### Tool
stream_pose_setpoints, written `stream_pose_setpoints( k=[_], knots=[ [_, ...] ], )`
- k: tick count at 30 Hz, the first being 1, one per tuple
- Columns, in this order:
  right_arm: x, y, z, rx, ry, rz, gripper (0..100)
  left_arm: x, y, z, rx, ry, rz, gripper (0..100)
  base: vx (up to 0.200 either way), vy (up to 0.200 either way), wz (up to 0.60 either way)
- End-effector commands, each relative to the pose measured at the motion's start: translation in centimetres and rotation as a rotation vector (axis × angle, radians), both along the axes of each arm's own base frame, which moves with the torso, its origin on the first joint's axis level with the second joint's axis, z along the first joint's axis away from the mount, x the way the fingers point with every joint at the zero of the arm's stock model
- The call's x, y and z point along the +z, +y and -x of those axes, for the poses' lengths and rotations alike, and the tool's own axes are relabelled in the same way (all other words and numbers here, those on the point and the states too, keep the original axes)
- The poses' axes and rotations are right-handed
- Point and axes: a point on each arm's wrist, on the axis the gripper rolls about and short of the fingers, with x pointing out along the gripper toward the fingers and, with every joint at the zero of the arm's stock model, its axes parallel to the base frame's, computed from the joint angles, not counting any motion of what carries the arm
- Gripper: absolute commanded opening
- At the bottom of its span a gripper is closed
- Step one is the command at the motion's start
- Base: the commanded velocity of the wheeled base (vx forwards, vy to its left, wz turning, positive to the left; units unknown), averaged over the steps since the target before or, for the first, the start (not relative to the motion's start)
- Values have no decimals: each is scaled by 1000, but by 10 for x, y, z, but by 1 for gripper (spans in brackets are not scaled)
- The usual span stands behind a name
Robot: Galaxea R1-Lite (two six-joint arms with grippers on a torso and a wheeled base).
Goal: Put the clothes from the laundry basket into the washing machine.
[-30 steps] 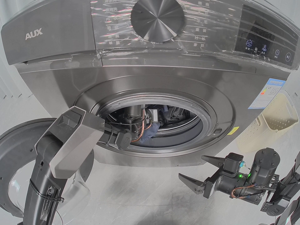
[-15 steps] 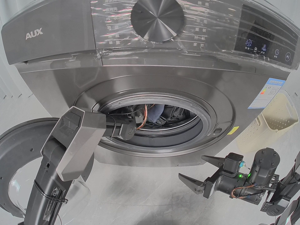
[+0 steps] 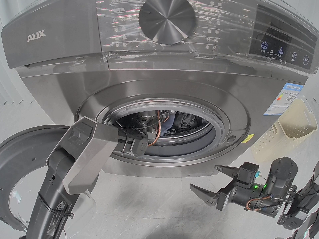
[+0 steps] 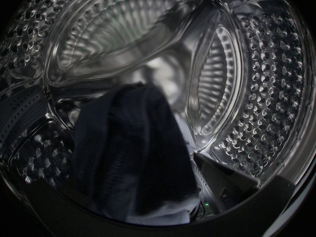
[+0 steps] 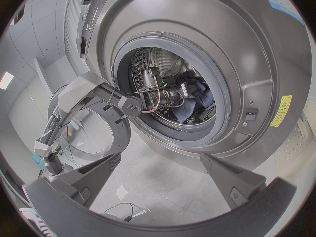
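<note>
Since a moment ago, the left arm has pushed deeper into the washing machine [image 3: 83, 83]. The left pincer [image 5: 194, 89] is spread wide. The dark cloth [image 4: 131, 155] lies right in front of it, inside the drum. The laundry basket [image 3: 295, 126] sits nearer the right pincer [image 3: 203, 176], which is open wide and holds nothing.

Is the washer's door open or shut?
Open. The door is swung aside at the left, and the left arm extends through the opening into the drum.

One washing machine [image 3: 66, 83], one laundry basket [image 3: 294, 130], at least two garments [image 5: 192, 104].
</note>
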Motion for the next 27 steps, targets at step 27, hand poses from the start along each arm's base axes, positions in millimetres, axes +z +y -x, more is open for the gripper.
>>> stream_pose_setpoints(
  k=[27],
  knots=[
    [16, -45, 15, -100, -45, -26, 100, -13, 76, 267, -360, 69, -225, 100, 0, 0, 0]
  ],
)
